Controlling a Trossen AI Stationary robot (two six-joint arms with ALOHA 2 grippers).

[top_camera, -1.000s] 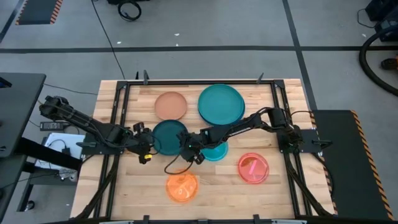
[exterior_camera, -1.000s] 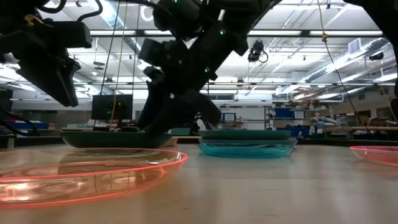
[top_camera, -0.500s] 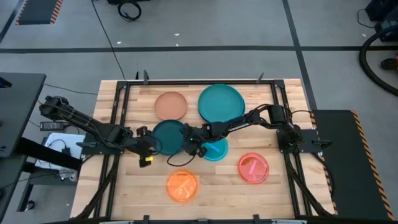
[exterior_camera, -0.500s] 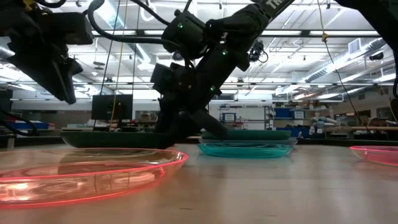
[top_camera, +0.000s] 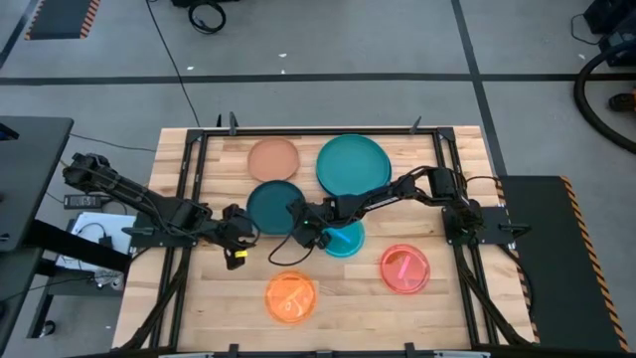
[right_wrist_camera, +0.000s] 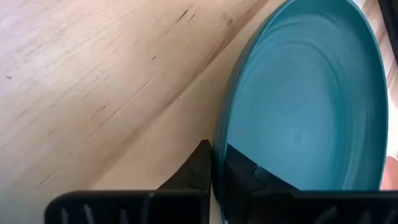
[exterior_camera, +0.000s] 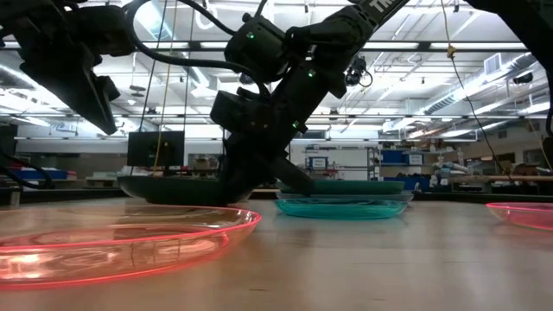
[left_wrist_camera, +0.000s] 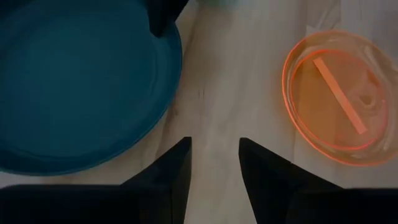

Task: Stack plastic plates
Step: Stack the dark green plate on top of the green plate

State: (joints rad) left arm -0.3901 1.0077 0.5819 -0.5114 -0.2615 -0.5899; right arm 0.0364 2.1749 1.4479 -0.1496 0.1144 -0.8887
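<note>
- Right tool is clamped on the rim of the dark teal plate; in the right wrist view its two fingers pinch the plate's edge, one on each side of the rim.
- That dark teal plate sits near the middle of the table, and in the low view it lies low over the wood beneath the right arm.
- Left tool hangs just beside the same plate's left edge, its fingers parted with bare wood between them and holding nothing; in the left wrist view the plate fills one side.
- Just behind the dark teal plate lies the peach-tan plate, close to it; whether the two rims touch I cannot tell.
- Large teal-green plate lies beside the peach one toward the table's far right, flat on the wood.
- Small cyan plate sits just right of the right tool, partly under the right arm; the low view shows it clear-walled in front of the green one.
- Pink-red plate lies nearer the front on the right, well apart from the held plate.
- Orange plate lies at the front centre, a flat strip inside it visible in the left wrist view; it fills the low view's foreground.
</note>
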